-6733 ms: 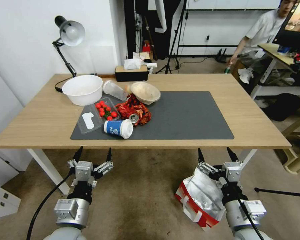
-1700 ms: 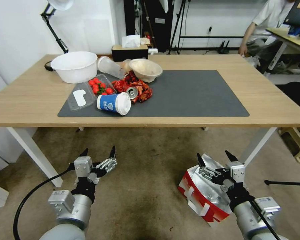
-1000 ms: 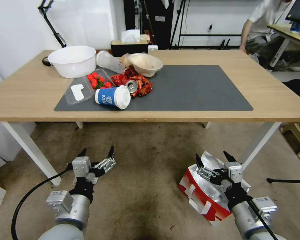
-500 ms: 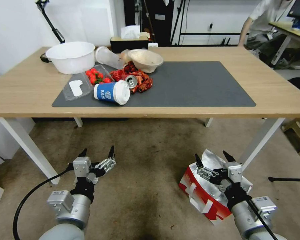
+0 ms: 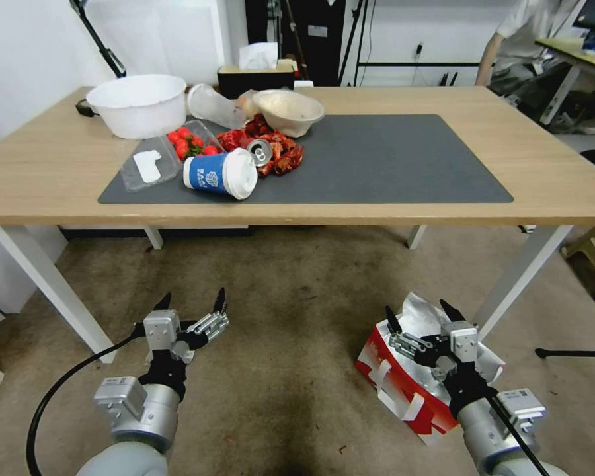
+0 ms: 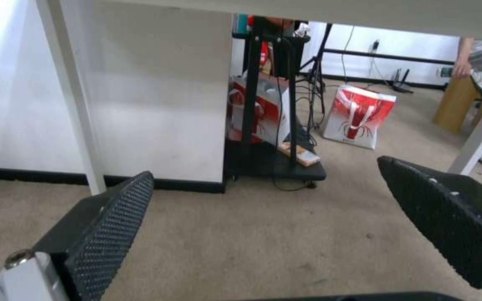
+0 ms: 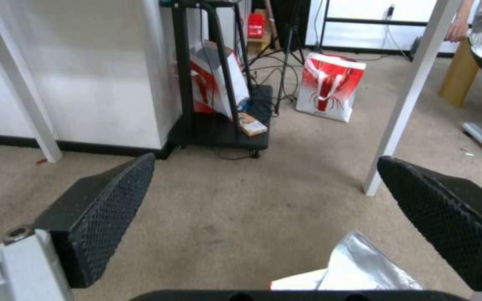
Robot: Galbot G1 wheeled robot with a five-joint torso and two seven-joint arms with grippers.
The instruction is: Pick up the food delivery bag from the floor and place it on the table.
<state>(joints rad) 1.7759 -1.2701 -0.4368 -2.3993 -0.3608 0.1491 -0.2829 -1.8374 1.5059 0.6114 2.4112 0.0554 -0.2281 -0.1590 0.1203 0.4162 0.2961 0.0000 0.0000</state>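
The food delivery bag [image 5: 403, 383], white with a red band and silver foil lining, lies tipped on the floor [image 5: 297, 311] beside the table's front right leg. My right gripper [image 5: 418, 311] hovers open just over its foil mouth, holding nothing. In the right wrist view a corner of the foil [image 7: 364, 271] shows below the open right gripper [image 7: 263, 188]. My left gripper [image 5: 192, 299] hangs open and empty over bare carpet to the left, and is seen open [image 6: 274, 196] in its wrist view. The table [image 5: 542, 178] with its dark grey mat [image 5: 390, 158] stands ahead.
On the mat's left lie a blue cup [image 5: 221, 173], a pile of red crayfish [image 5: 277, 149], a tomato tray [image 5: 188, 142] and bowls [image 5: 135, 104]. White table legs [image 5: 522, 271] flank the bag. Another red-and-white bag [image 7: 330, 85] stands far behind on the floor, near a black rack [image 7: 219, 83].
The whole head view has shifted: the table sits higher in the picture and the carpet fills more of it. Both grippers stay open in the same pose; the bag lies where it was.
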